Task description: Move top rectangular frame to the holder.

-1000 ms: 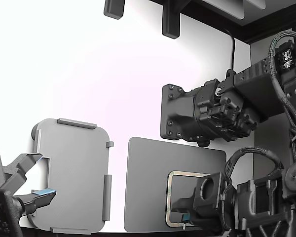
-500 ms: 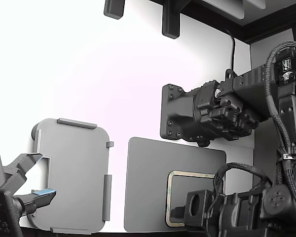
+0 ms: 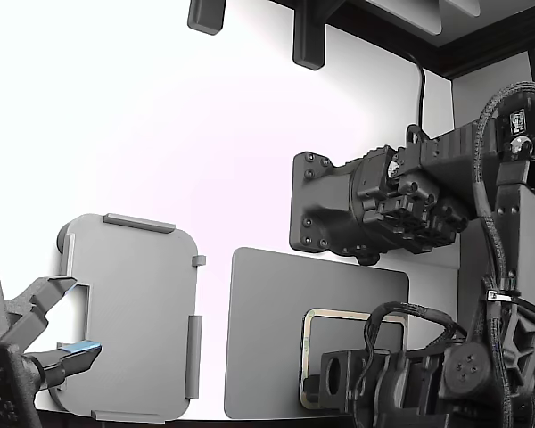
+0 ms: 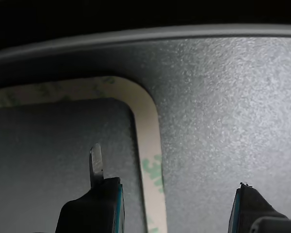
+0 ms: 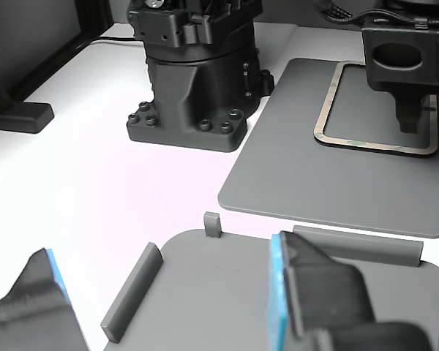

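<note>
Since the earlier frames the arm (image 3: 481, 357) has swung lower and toward the exterior view's left over the dark grey mat (image 3: 267, 312), and its body now hides more of the top rectangular frame (image 3: 308, 357). The frame, mat and holder (image 3: 129, 316) lie where they lay.

The frame lies flat on the mat, near the mat's edge farthest from the holder. The gripper (image 4: 172, 194) sits low over the frame, its two fingers apart and straddling one side strip near a rounded corner: one finger (image 4: 97, 194) stands inside the border over bare mat, the other outside it. No contact with the strip shows.

The holder lies beside the mat, apart from it. The arm's black base stands just beside the mat.

No readable writing shows; a small white label on the arm is too small to read.
</note>
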